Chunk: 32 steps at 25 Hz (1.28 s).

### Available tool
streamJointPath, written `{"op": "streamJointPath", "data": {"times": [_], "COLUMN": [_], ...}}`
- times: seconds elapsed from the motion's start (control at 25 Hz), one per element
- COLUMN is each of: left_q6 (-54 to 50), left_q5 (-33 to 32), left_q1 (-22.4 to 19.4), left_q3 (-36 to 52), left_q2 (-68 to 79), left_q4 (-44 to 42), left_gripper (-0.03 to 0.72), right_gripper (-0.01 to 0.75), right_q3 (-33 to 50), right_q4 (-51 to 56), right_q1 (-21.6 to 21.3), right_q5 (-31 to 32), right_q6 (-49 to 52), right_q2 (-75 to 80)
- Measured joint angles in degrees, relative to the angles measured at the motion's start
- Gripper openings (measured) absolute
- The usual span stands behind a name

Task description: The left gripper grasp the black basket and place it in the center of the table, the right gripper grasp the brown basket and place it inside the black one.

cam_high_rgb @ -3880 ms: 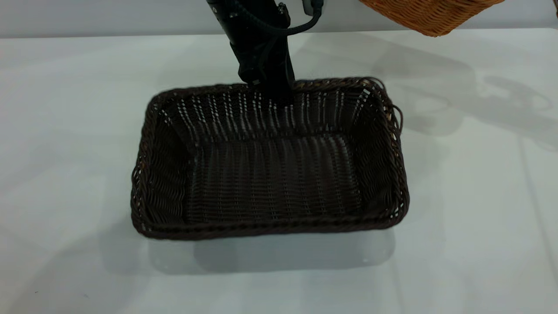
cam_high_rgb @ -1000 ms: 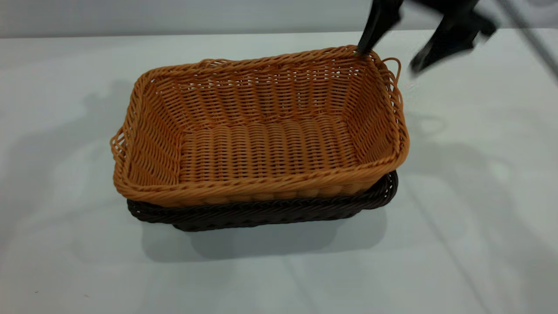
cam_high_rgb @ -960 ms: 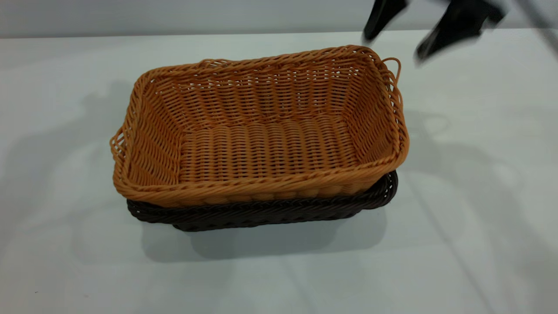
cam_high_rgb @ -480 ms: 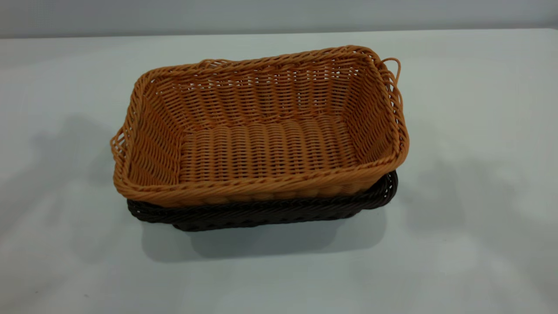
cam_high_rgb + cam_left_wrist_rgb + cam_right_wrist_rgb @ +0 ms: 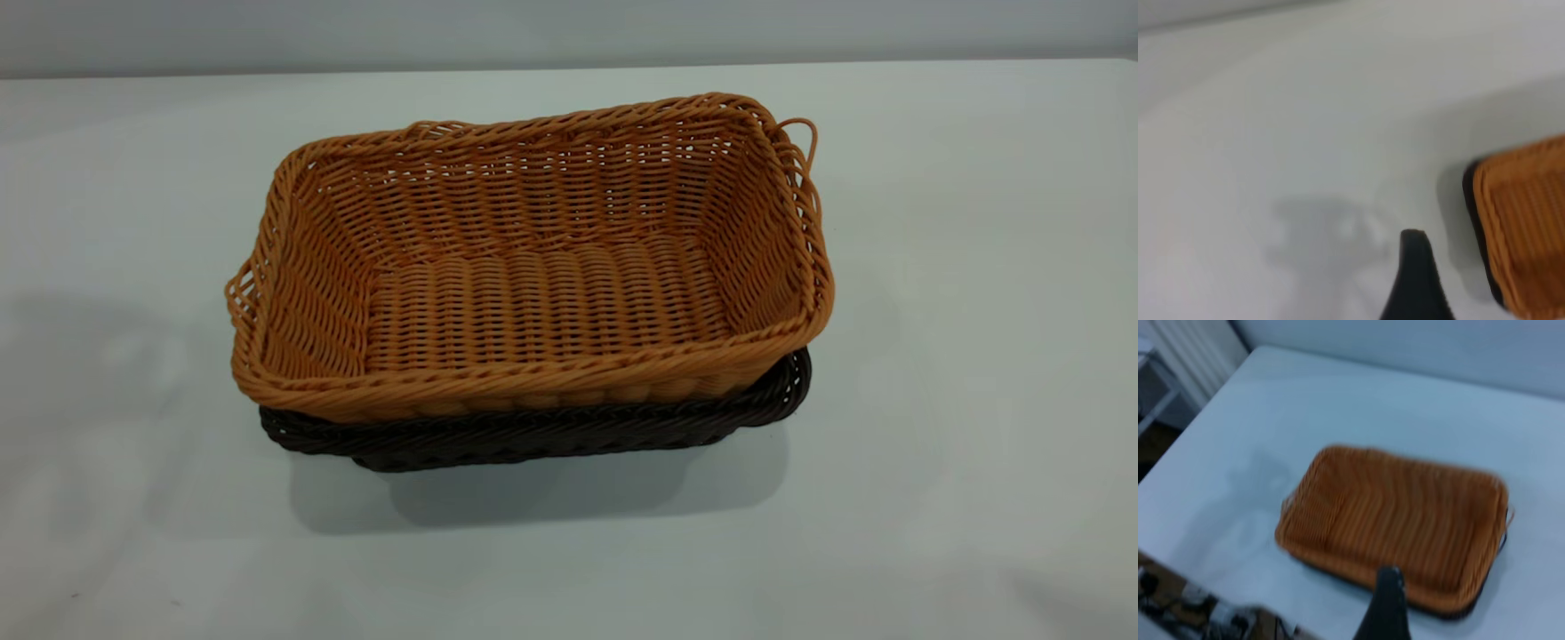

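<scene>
The brown basket [image 5: 551, 302] sits nested inside the black basket [image 5: 533, 436] in the middle of the table [image 5: 978, 356]. Only the black basket's near rim and right corner show under it. Neither gripper is in the exterior view. In the left wrist view my left gripper [image 5: 1415, 267] shows as one black tip above bare table, apart from the brown basket [image 5: 1531, 227] and the black basket's rim [image 5: 1471, 207]. In the right wrist view my right gripper [image 5: 1388, 600] shows as one black tip high above the brown basket [image 5: 1398, 513], which hides all but the black basket's edge [image 5: 1471, 610].
A loose strand loop [image 5: 800, 129] sticks out at the brown basket's far right corner. Bare tabletop lies all around the stacked baskets. The right wrist view shows the table's edge [image 5: 1178, 453] and floor clutter beyond it.
The right gripper, open beside the brown basket's far right corner earlier, has risen out of the exterior view. The stacked baskets have not moved.
</scene>
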<state>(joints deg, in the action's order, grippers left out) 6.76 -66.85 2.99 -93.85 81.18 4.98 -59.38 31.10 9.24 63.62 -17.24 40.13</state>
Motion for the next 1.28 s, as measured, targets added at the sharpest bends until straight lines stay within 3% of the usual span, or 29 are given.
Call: {"op": "streamJointPath", "data": {"times": [0.32,0.56,0.88,1.0,1.04,1.28], "left_q6": [-0.5,-1.7,-1.6,-0.9,-0.7,-0.4], "left_q5": [0.0,0.0,0.0,0.0,0.0,0.2], "left_q1": [0.0,0.0,0.0,0.0,0.0,0.0], "left_q3": [23.3,36.0,45.6,49.3,50.4,57.3], "left_q2": [-15.8,-31.0,-49.3,-55.6,-57.3,-67.9], "left_q4": [0.0,0.1,0.1,0.1,0.2,0.2], "left_gripper": [0.484,0.484,0.484,0.484,0.515,0.49], "right_gripper": [0.586,0.586,0.586,0.586,0.586,0.586], "right_q3": [16.8,26.5,31.5,32.1,32.3,32.3], "right_q4": [0.0,-3.5,-13.7,-14.4,-14.4,-14.6], "right_q1": [0.0,0.0,0.0,0.0,0.0,0.0], "right_q5": [2.3,2.4,2.3,2.5,2.6,2.7], "right_q6": [0.0,0.3,1.6,1.7,1.7,2.1], "right_q2": [-18.3,-28.7,-37.2,-38.8,-39.3,-39.7]}}
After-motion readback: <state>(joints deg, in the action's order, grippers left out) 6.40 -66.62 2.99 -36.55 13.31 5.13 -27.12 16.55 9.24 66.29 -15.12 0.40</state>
